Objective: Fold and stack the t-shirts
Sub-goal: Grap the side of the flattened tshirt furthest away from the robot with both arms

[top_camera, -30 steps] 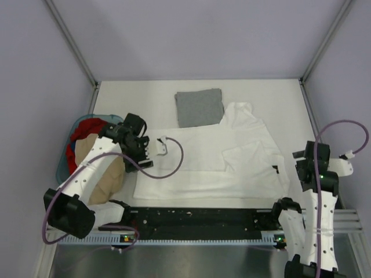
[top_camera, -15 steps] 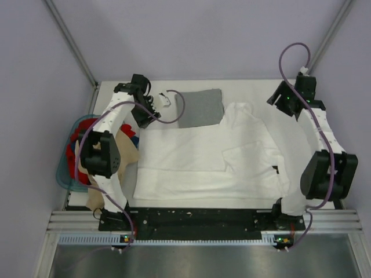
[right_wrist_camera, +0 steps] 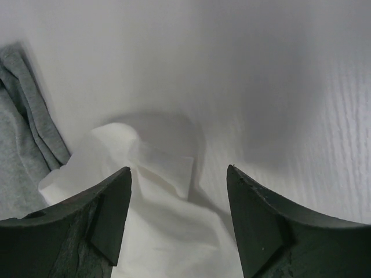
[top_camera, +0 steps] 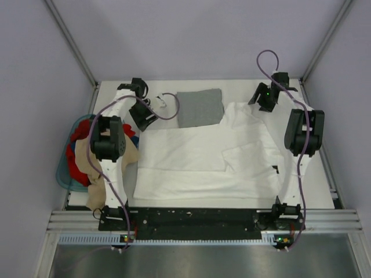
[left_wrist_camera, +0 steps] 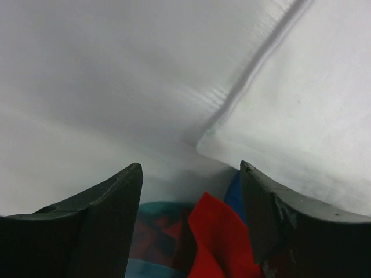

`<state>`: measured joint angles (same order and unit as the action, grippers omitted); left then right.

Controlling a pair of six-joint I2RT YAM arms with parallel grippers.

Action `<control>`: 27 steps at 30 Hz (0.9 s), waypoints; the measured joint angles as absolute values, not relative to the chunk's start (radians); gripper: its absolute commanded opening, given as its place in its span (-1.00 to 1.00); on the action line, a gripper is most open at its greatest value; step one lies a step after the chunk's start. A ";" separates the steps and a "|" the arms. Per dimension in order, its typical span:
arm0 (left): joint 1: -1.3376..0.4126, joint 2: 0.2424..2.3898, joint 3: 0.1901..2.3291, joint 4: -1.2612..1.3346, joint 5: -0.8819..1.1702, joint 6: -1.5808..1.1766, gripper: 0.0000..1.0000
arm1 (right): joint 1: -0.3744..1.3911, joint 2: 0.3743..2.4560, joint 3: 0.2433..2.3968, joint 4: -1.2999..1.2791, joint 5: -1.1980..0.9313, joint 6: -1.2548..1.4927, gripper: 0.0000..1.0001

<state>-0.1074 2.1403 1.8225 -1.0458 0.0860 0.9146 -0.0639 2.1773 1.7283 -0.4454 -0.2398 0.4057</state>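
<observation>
The white tee (top_camera: 203, 162) lies spread out in the middle of the table (top_camera: 243, 88). Some parts of it are folded over on top. The grey tee (top_camera: 199, 108) is folded into a small square at the far side. Its near edge touches the far edge of the white tee.

The left gripper (top_camera: 141, 117) is at the far left corner of the white tee, close to the left edge of the table. Its fingers (left_wrist_camera: 110, 220) are apart and hold nothing. Red cloth (left_wrist_camera: 217, 231) shows between them, down past the tee's corner.

The right gripper (top_camera: 261, 103) is at the far right, over the far end of the white tee and to the right of the grey tee. Its fingers (right_wrist_camera: 261, 231) are apart too. A bump of white cloth lies on the table between them, but they do not pinch it.

A blue bin (top_camera: 62, 174) sits on the left side of the table. Red and tan clothes are piled in it.
</observation>
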 measured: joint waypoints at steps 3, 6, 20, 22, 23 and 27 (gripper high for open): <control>-0.099 2.200 1.872 -1.052 0.094 0.915 0.44 | -0.047 2.239 1.773 -0.444 -0.262 0.418 0.31; -0.086 2.258 1.925 -1.058 0.111 0.916 0.43 | -0.035 2.283 1.818 -0.442 -0.290 0.431 0.27; -0.079 2.284 1.916 -1.201 0.231 0.995 -1.00 | -0.025 2.302 1.834 -0.439 -0.301 0.477 -1.00; -0.080 2.282 1.906 -1.213 0.249 1.006 -1.00 | -0.024 2.299 1.833 -0.439 -0.301 0.471 -1.00; -0.080 2.277 1.894 -1.210 0.252 1.012 -1.00 | -0.024 2.293 1.828 -0.438 -0.301 0.465 -1.00; -0.080 2.235 1.827 -1.202 0.270 1.020 -1.00 | -0.024 2.177 1.721 -0.430 -0.310 0.430 -1.00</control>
